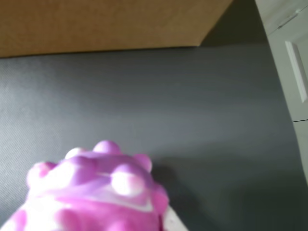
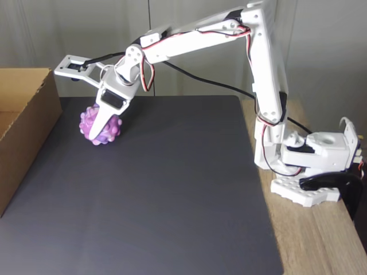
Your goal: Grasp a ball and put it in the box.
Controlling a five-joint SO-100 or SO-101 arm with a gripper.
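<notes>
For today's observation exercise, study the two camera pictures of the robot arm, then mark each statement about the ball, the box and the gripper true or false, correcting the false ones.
1. The ball is between the fingers of the gripper. True.
2. The ball already lies inside the box. False: it is outside the box, over the dark mat, to the right of the box in the fixed view.
3. The box stands at the left edge of the fixed view. True.
4. The arm's base is mounted on the dark mat. False: it sits on the wooden tabletop beside the mat.
5. The ball is plain green. False: it is pink and purple with pale bumps.
</notes>
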